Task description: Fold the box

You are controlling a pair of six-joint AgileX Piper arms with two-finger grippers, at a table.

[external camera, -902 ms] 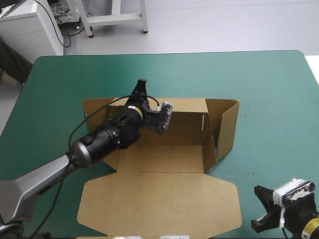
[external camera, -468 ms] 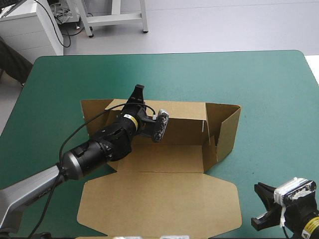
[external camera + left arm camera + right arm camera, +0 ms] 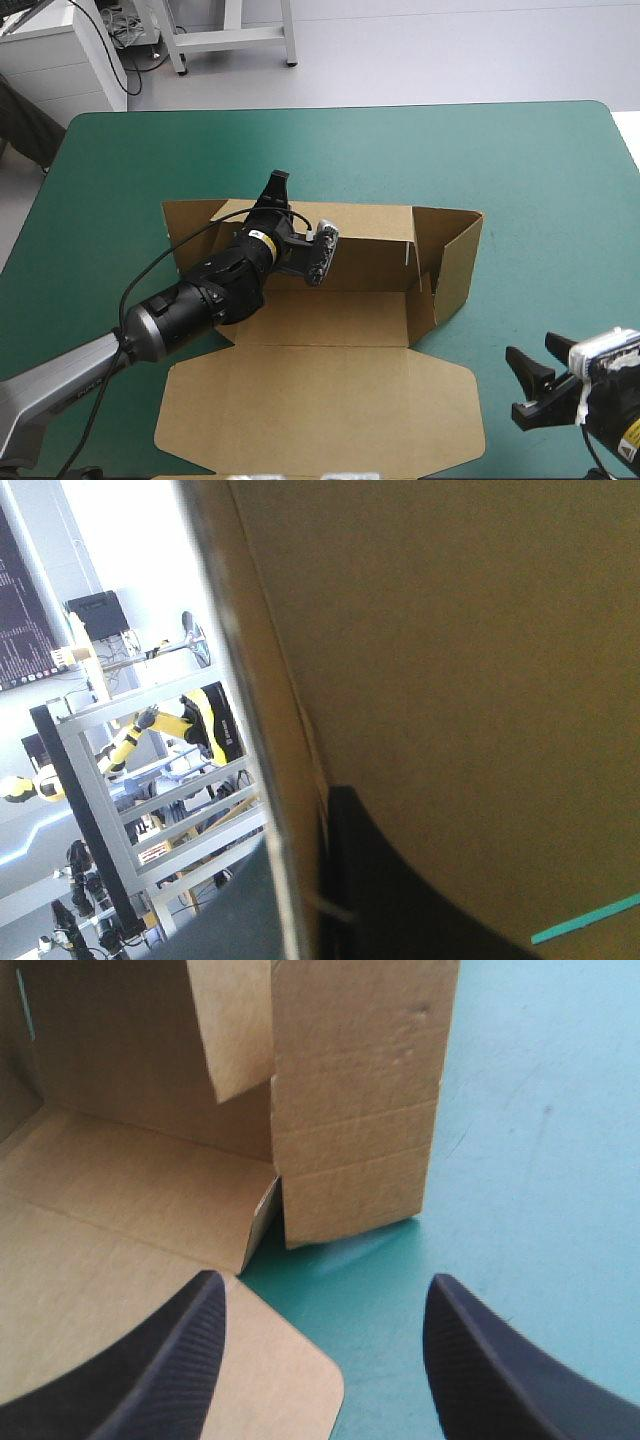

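Box [image 3: 330, 330] mid-table [image 3: 520, 160], partly formed: far wall and right wall upright, left panel upright and partly hidden under arm, lid flat toward near edge. Small flap bent inward at far right corner. Grips far wall's top edge, toward its left end, with left claw [image 3: 278, 188]: fingers all but closed, board between them, tips poking above wall. In left wrist view, brown board across right part, 1 black finger [image 3: 400, 900] lying against it. Holds right claw [image 3: 515, 382] over table's near right corner, just beside lid's rounded corner, not touching box. Spreads its 2 fingers wide, only teal-green cover between them. Ahead of right claw: right wall's near end, standing on cover, with lid's corner beside 1 finger.
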